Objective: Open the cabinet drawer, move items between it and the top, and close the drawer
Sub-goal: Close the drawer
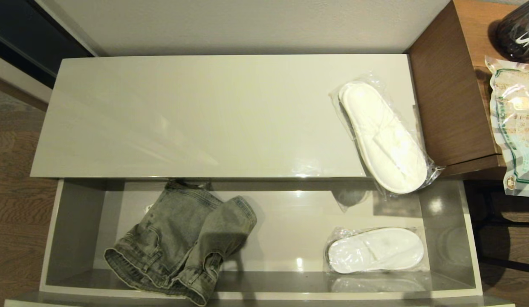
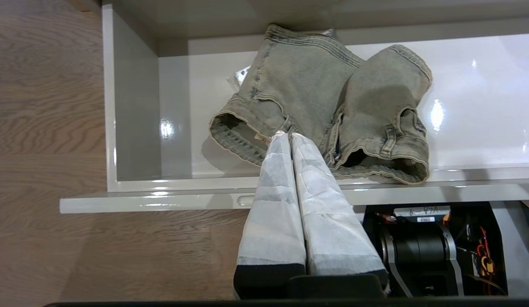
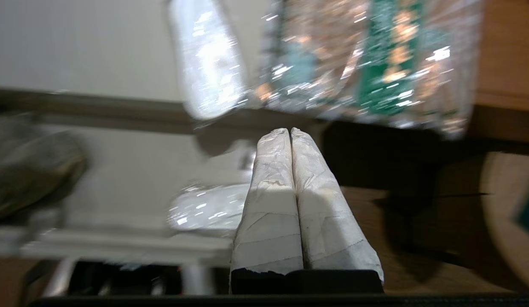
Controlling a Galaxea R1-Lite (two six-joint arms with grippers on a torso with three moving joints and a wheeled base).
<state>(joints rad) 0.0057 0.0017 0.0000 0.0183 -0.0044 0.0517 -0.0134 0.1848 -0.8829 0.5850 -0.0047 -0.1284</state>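
Though rumpled, faded denim garment (image 1: 181, 243) inside glossy open cabinet drawer (image 1: 290, 221)

The head view looks steeply down from above onto the top (image 1: 196, 115) and into the open drawer (image 1: 285, 230) below it, with the desk (image 1: 452, 94) at the right edge. The left wrist view sits low and close outside the drawer (image 2: 132, 106) front, facing in over the left gripper (image 2: 288, 135) at the denim (image 2: 315, 98), which the head view shares (image 1: 179, 238). The right wrist view, blurred, looks past the right gripper (image 3: 290, 131) toward the drawer's slipper end and a green-printed bag (image 3: 375, 59), which the head view shows on the desk (image 1: 515, 128).
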